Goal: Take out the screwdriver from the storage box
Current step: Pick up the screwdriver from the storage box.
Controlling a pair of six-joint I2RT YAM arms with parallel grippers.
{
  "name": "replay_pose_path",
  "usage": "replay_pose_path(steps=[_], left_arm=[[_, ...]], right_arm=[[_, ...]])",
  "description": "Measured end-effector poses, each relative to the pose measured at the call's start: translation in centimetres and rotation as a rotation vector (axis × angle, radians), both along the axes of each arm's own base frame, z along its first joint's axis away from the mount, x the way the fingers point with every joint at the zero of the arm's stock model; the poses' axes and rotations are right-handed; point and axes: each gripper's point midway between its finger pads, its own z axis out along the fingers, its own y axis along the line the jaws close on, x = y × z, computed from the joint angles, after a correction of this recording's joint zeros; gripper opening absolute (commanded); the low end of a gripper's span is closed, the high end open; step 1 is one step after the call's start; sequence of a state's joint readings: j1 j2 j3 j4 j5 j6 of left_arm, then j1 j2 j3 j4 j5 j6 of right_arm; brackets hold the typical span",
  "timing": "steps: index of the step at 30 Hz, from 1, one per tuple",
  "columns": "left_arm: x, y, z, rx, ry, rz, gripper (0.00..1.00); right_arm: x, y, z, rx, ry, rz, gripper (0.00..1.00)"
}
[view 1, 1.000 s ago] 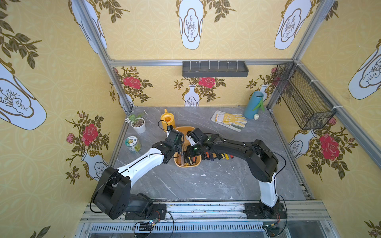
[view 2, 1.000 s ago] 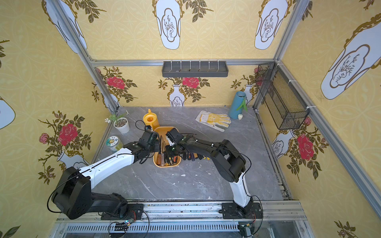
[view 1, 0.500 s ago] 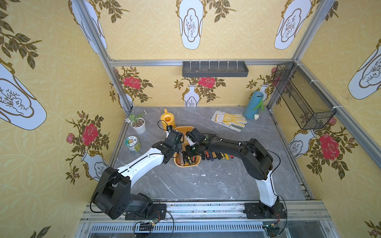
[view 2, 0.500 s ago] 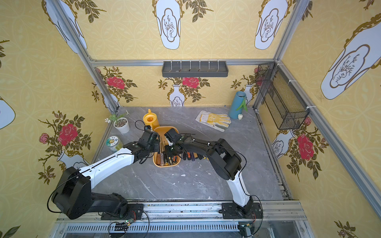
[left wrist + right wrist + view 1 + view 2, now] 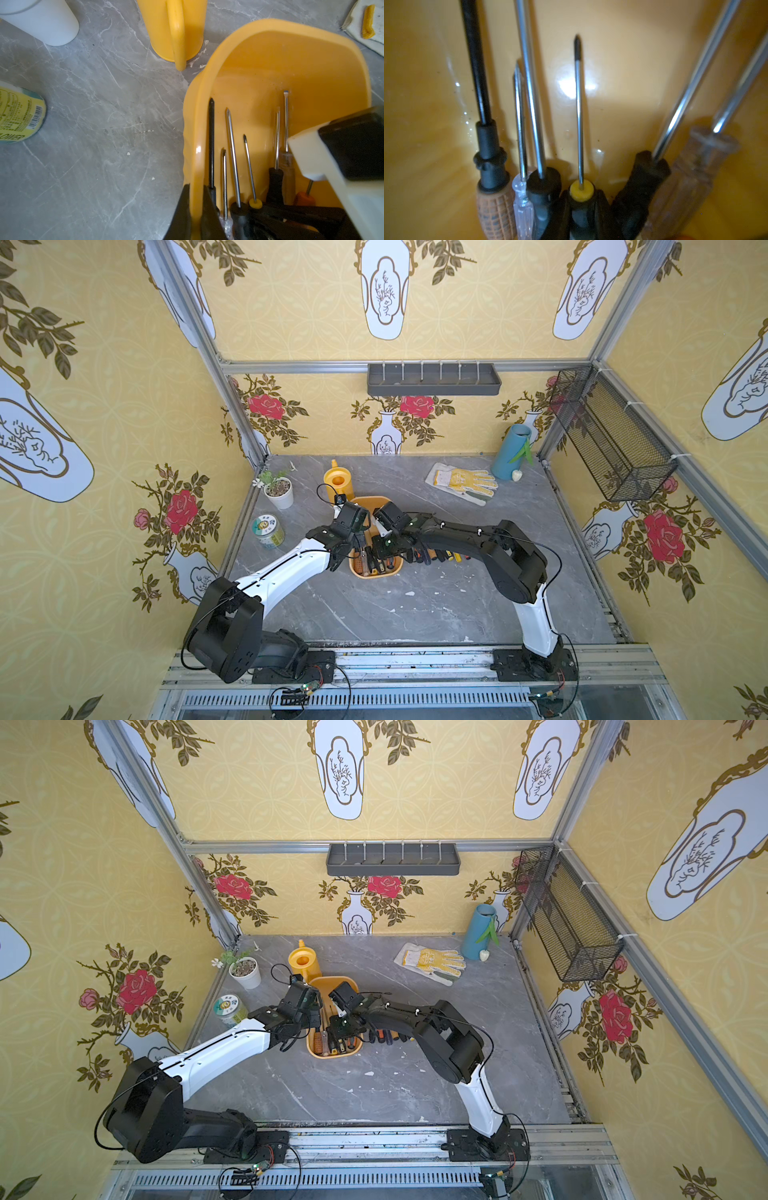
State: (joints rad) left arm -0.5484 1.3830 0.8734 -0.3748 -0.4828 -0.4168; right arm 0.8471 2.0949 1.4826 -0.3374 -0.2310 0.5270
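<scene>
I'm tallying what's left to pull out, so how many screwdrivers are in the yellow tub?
7 show in the storage box, side by side: black-shafted, short clear, long silver, yellow-collared, black-handled, big clear, orange-handled. The right gripper may hide more.

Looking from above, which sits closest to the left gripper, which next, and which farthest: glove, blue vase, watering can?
In a top view:
1. Watering can, just beyond the left gripper.
2. Glove, back right.
3. Blue vase, far right corner.
</scene>
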Motion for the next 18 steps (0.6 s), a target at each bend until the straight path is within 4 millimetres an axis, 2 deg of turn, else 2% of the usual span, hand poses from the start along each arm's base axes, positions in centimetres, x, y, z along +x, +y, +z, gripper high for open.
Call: replay_pose_path(steps=[13,18], left_arm=[[0.0,0.1,0.2,0.006,-0.008,-0.001,0.0],[0.1,0.1,0.0,0.01,-0.005,0.001,0.0]], right_arm=[[-0.6,-0.7,1.3,0.009,-0.011,-0.014,0.0],[-0.6,-0.7,2.3,0.027,-0.025,-0.014,0.0]])
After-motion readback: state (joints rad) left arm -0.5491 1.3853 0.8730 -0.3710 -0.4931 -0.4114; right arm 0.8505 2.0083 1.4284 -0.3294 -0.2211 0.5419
